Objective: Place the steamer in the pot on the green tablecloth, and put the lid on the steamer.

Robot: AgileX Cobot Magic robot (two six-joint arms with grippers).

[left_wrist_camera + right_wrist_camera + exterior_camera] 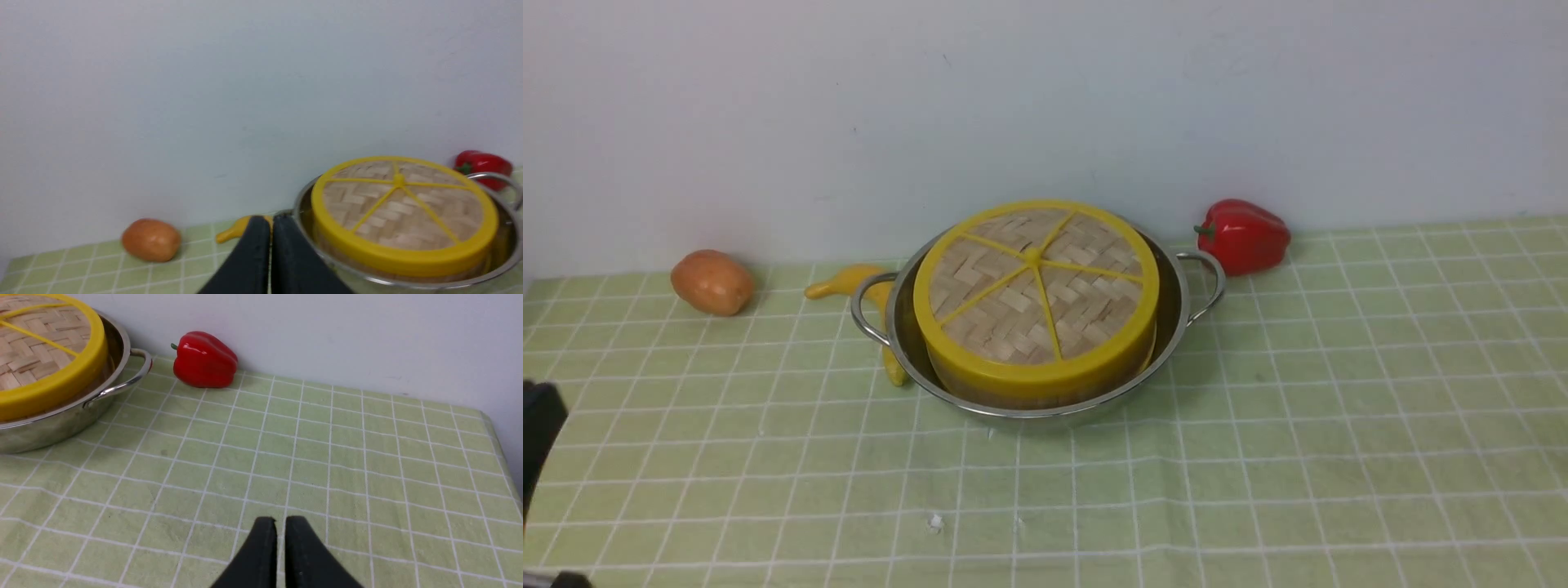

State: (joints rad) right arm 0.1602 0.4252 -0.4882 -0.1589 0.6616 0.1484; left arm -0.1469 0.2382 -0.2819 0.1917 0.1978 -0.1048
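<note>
Left pincer (pixel 271 228): jaws together, empty, raised well away from the pot's left handle.
Banana (pixel 866 286): partly under the pot's left side, so the pot may sit unevenly.
Pot (pixel 907 343): on the cloth (pixel 1258 457), holding the steamer (pixel 1045 398).
Lid (pixel 1036 282): on the steamer, sitting level.
Right pincer (pixel 280 531): jaws together, empty, well clear over bare cloth.
</note>
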